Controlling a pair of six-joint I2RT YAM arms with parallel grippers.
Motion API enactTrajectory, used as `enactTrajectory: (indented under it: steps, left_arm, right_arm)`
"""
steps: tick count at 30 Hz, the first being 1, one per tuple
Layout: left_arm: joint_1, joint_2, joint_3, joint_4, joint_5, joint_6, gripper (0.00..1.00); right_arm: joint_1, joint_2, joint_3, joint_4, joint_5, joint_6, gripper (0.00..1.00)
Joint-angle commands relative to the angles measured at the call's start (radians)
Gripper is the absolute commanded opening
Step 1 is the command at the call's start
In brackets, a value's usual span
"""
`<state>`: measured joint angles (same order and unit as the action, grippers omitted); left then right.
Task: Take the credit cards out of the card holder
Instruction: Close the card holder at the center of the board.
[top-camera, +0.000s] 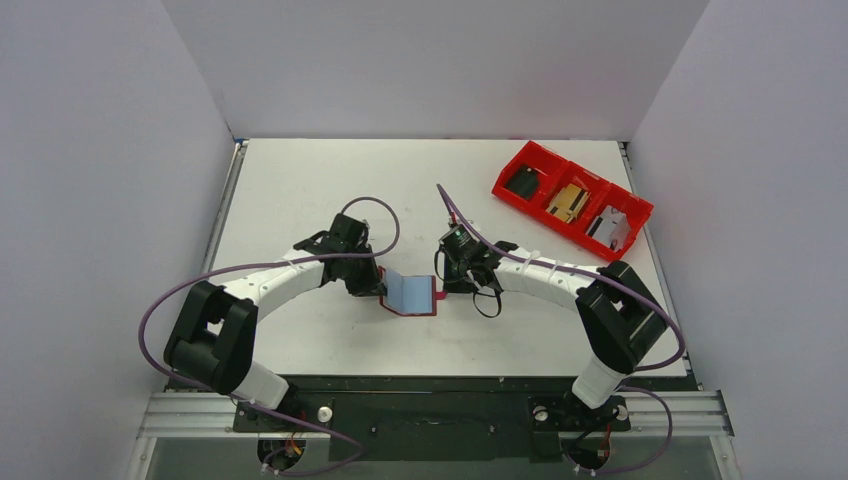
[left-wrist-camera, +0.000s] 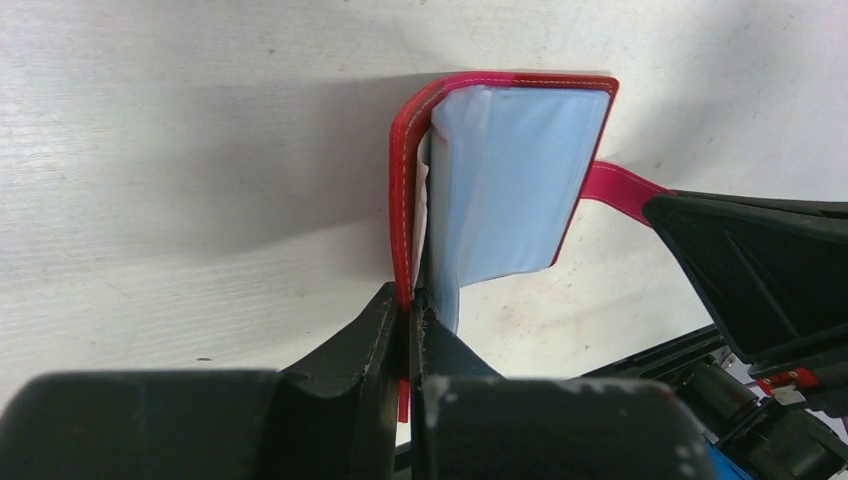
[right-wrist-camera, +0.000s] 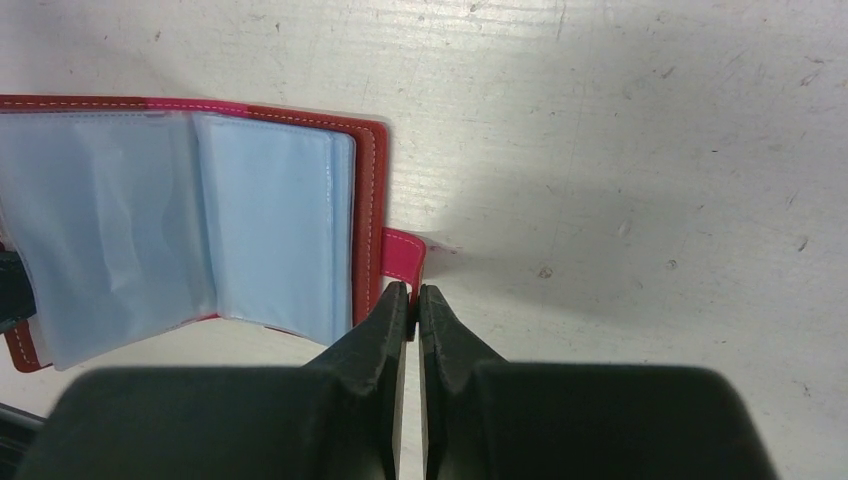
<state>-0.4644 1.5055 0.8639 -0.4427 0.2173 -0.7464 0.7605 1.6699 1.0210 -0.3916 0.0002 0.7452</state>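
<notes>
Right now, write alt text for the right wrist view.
The right gripper pinches the pink strap of an open red card holder, which lies at left on a white table, showing pale blue inner pockets.

**Q:** What encloses the white, matte rectangular tabletop (top-camera: 300, 190)?
**A:** Three plain, pale grey panel walls: one behind its far edge (top-camera: 430, 60), one along its left side (top-camera: 90, 180) and one along its right side (top-camera: 760, 200).

**Q:** What lies at its near edge?
**A:** A flat black mounting plate (top-camera: 430, 395). Nearer still, a silver slotted aluminium rail (top-camera: 200, 412) runs across the tabletop's width.

**Q:** What is the surface condition?
**A:** Both wrist views show the white surface (left-wrist-camera: 150, 150) as scuffed, with faint scratches and small dark specks (right-wrist-camera: 545, 271).

**Q:** What is the illumination?
**A:** Even and diffuse. Shadows on the tabletop are grey and soft-edged, and the walls darken slightly towards their outer margins.
</notes>
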Motion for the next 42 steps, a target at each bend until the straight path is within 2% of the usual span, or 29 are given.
enactTrajectory:
  steps: [1, 10, 15, 20, 26, 31, 35, 42]
  left_arm:
    - [-0.032, -0.029, 0.059, 0.025, 0.002, 0.018, 0.03]
    - [-0.104, 0.024, 0.124, 0.075, 0.031, 0.007, 0.26]
    - [-0.124, 0.064, 0.145, 0.113, 0.049, -0.01, 0.3]
    - [-0.146, 0.113, 0.172, 0.13, 0.05, -0.015, 0.39]
    - [-0.151, 0.175, 0.157, 0.195, 0.082, -0.055, 0.4]
    - [-0.158, 0.219, 0.161, 0.211, 0.065, -0.073, 0.33]
    - [-0.171, 0.247, 0.164, 0.214, 0.051, -0.086, 0.47]
    - [-0.177, 0.283, 0.159, 0.213, 0.033, -0.117, 0.54]
  right_arm:
    - [0.004, -0.003, 0.013, 0.033, 0.008, 0.006, 0.0]
    - [0.004, 0.0, 0.016, 0.044, 0.008, 0.011, 0.0]
    - [0.004, -0.004, 0.015, 0.049, -0.023, 0.015, 0.0]
    - [0.004, -0.004, 0.011, 0.06, -0.03, 0.021, 0.0]
    - [0.004, -0.004, 0.009, 0.07, -0.034, 0.025, 0.0]
    - [0.004, -0.007, 0.009, 0.074, -0.035, 0.025, 0.0]
    - [0.003, -0.006, 0.006, 0.078, -0.037, 0.025, 0.0]
    - [0.002, -0.012, -0.003, 0.085, -0.035, 0.026, 0.0]
